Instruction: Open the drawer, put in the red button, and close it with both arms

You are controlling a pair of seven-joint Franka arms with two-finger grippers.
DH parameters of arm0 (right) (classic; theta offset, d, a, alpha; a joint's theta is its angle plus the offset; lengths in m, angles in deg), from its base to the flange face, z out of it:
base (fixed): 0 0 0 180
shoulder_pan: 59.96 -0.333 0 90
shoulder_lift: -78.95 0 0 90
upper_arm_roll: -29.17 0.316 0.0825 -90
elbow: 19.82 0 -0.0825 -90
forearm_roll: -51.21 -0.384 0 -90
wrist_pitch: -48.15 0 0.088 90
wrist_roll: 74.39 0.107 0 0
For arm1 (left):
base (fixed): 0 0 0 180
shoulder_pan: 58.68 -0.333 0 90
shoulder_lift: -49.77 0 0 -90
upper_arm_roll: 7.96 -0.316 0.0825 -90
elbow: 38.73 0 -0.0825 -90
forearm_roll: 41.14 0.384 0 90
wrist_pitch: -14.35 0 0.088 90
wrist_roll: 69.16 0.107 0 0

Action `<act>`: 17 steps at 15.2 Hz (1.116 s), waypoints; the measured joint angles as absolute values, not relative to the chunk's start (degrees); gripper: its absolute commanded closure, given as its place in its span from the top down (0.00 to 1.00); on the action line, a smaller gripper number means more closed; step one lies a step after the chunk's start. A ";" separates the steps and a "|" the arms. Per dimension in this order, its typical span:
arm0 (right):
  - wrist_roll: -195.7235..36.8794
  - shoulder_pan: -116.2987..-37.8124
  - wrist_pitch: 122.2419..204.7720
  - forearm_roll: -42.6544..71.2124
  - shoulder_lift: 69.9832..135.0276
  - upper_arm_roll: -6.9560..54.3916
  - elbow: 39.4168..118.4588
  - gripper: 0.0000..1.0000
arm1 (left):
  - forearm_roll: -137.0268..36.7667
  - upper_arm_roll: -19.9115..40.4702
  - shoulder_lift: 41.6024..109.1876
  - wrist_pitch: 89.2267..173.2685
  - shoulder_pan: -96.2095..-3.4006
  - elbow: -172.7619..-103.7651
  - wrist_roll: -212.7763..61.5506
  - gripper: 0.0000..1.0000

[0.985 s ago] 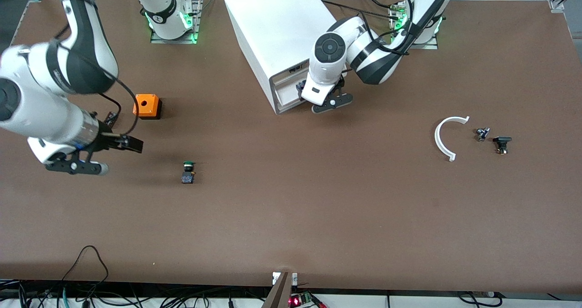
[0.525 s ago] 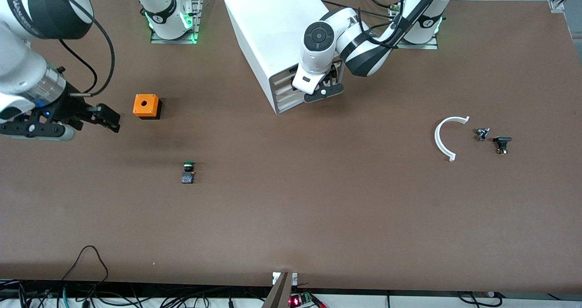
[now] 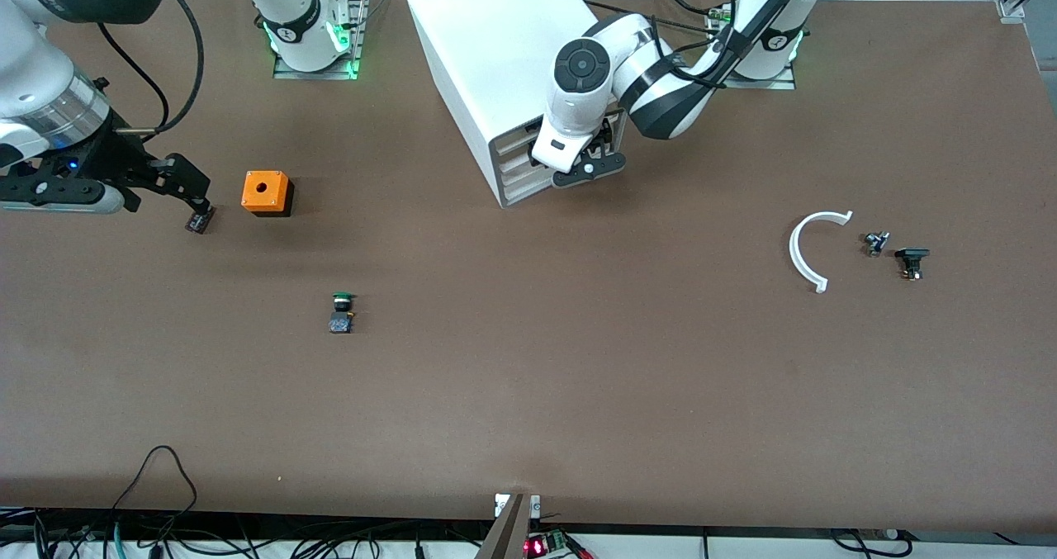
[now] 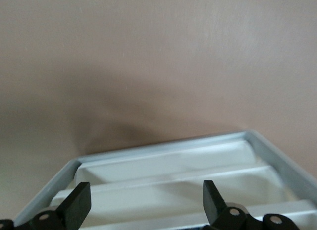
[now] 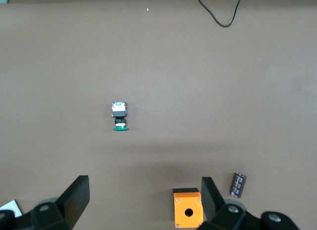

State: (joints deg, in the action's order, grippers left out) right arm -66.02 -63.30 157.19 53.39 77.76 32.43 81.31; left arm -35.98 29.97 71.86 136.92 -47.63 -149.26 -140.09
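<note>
Brown table (image 3: 528,394): left gripper (image 4: 143,202), fingers spread, at the cabinet (image 3: 495,55) front. Push the drawer (image 3: 520,153) squarely. Right gripper (image 3: 177,187) open, empty, at 9 o'clock.

Both arms are glossy white with black joint bands. The left arm (image 3: 652,72) has a round dark grey cap with a ring of small marks on its wrist joint, and black cables run along it. The right arm (image 3: 49,88) has a silver wrist ring, a small blue light and a looping black cable. Green lights glow at both bases.
</note>
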 measured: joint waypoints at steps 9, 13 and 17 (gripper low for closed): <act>-70.17 -62.06 146.23 50.29 80.02 31.24 70.99 1.00 | -33.56 29.84 70.48 119.94 -60.50 -133.03 -111.12 0.99; -70.17 -62.05 146.15 50.29 81.55 31.26 70.63 1.00 | -33.08 29.56 70.20 113.03 -67.91 -125.47 -93.14 0.99; -70.17 -62.04 146.13 50.66 81.77 31.24 70.37 1.00 | -38.83 19.49 67.24 109.53 -68.34 -122.79 -77.64 1.00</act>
